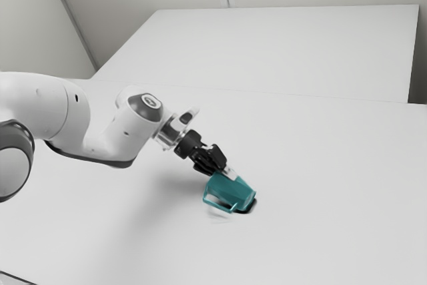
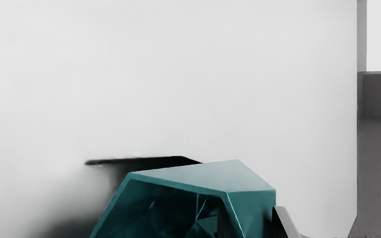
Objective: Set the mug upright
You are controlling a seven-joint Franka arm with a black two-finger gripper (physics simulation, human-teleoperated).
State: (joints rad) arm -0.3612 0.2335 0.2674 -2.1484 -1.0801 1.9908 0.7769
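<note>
The black gripper (image 1: pixel 228 172) reaches down to the teal, flat-sided mug (image 1: pixel 230 191), which lies tilted with its open end toward the hand and its handle toward the exterior view's lower left. In the wrist view the gripper (image 2: pixel 250 219) has one finger inside the mug (image 2: pixel 251 205) and the other against its outer side, shut on the wall between them. The inner finger is partly hidden behind that wall. A dark shadow lies on the table close to the mug's base.
The white table (image 1: pixel 320 185) extends around the mug on all sides. Farther back stands another large white surface (image 1: pixel 287 45), with pale walls behind it. Past the table's edge, the wrist view shows a grey floor (image 2: pixel 380 172).
</note>
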